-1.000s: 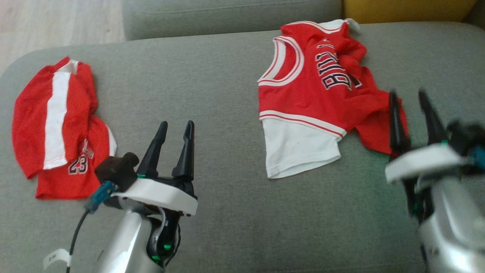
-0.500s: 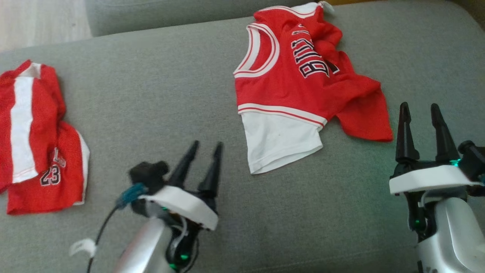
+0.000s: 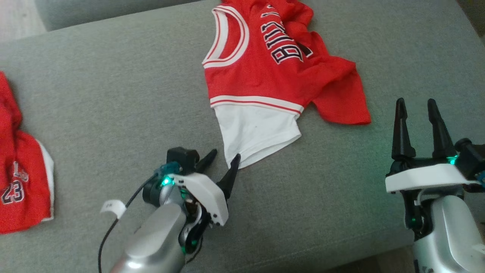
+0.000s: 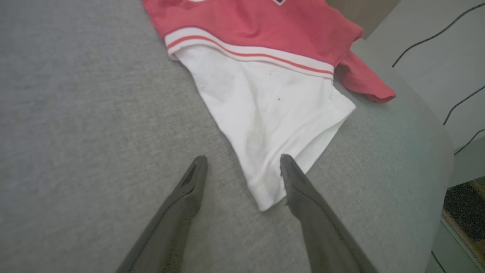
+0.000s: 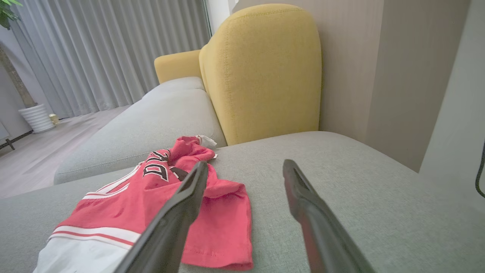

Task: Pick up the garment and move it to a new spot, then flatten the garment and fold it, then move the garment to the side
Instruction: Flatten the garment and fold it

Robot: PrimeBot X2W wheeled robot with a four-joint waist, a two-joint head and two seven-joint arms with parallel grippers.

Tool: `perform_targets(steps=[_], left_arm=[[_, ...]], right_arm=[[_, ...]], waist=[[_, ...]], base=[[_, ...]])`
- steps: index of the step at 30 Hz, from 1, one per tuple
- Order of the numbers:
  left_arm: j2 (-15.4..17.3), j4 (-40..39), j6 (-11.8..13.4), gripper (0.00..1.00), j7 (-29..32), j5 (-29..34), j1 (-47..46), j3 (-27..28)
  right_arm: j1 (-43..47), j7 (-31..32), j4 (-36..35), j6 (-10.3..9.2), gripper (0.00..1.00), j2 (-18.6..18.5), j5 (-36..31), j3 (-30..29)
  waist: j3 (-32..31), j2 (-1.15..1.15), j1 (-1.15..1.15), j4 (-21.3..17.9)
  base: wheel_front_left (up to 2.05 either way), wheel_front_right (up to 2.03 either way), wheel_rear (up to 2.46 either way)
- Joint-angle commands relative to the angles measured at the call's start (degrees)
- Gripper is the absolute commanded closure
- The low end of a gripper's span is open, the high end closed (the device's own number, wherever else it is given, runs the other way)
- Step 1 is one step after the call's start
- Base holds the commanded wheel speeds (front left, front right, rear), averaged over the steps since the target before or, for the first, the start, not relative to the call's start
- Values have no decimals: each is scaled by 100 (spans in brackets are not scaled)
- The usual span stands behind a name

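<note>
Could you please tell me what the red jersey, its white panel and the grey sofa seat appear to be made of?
Red jersey: probably thin synthetic knit, matte; it crumples in soft folds.
White panel: smooth cotton-like fabric, matte, with a stitched hem.
Grey sofa seat: woven upholstery cloth, matte, showing a fine speckled weave.

a home living room: grey sofa [image 5: 159, 113], curtains [image 5: 106, 49].

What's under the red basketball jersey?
Grey fabric sofa cushion shows all around the red basketball jersey; a white fabric panel emerges from beneath its striped trim. Anything else under it is covered.
</note>
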Motion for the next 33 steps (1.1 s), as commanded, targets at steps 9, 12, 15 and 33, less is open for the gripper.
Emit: perform_targets(steps=[9,12,15,33], left_arm=[[44,170,-124,100,318,-463,-445,-208],[44,144,-170,100,232,-620,-467,-297],[44,9,-178,100,-103,-985,-473,-143],[79,-1673,134,100,-794,-648,49,2801]], right_arm=[[-224,-127,-192,40,0,21,-109,-10],[-223,-146,-152,40,0,21,-220,-83],[-221,-152,-108,40,0,24,-285,-121],[53,-29,233,40,0,-126,-708,392]], waist=[[108,0,0,-173],[79,0,0,-132],[38,0,0,-50],[-290,0,0,605]], base=[[0,0,0],[0,0,0],[0,0,0],[0,0,0]])
